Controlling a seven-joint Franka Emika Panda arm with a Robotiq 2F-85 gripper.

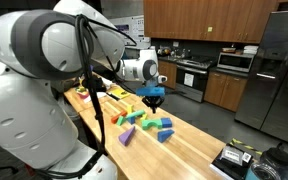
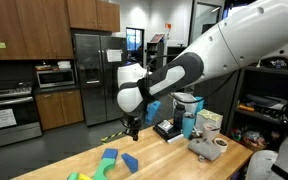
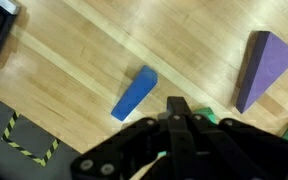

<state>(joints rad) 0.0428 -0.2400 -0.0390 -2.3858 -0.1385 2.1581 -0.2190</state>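
Note:
My gripper [image 3: 179, 108] hangs over a wooden table [image 3: 74, 60] with its fingers pressed together and nothing visibly between them. In the wrist view a blue block [image 3: 134, 93] lies just left of the fingertips. A purple wedge [image 3: 264, 65] lies to the right, and a green block [image 3: 212, 117] peeks out behind the fingers. In both exterior views the gripper [image 1: 154, 100] [image 2: 131, 130] hovers high above a cluster of coloured blocks, among them green [image 2: 108, 160], blue [image 2: 130, 161] and purple [image 1: 126, 136] ones.
Yellow blocks [image 1: 119, 95] lie further along the table. A black box [image 2: 167, 129], cups and a mug [image 2: 220, 143] stand near one table end. Black-and-yellow tape [image 3: 24, 140] marks the dark floor beyond the table edge. A fridge [image 2: 92, 70] and kitchen cabinets stand behind.

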